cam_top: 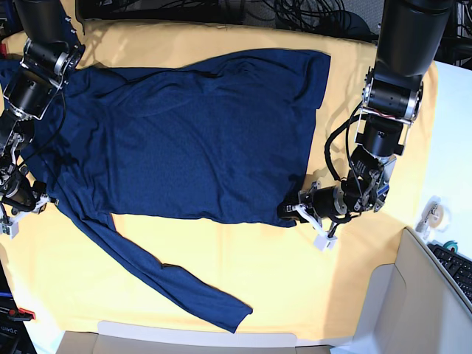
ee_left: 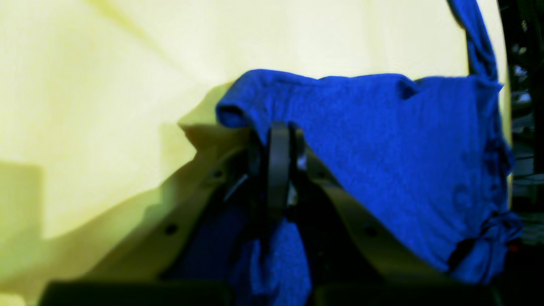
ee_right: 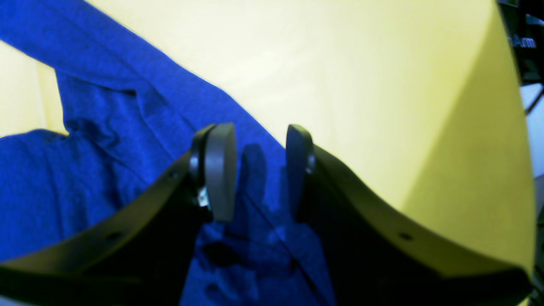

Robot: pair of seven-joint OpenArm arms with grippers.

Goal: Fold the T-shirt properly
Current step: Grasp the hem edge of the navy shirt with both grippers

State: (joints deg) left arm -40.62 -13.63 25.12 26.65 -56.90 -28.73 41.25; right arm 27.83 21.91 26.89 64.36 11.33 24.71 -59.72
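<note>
The dark navy T-shirt lies spread flat on the yellow-orange cloth, with one long sleeve running down toward the front. My left gripper is shut on the shirt's lower hem corner; in the left wrist view the shut gripper pinches a lifted fold of the blue fabric. My right gripper is at the shirt's shoulder end on the left. In the right wrist view it is open, its jaws well above the blue fabric, holding nothing.
A grey box stands at the front right, with a keyboard behind it. A small ring-like object lies on the white table. Cables run along the back edge. A cardboard edge borders the front.
</note>
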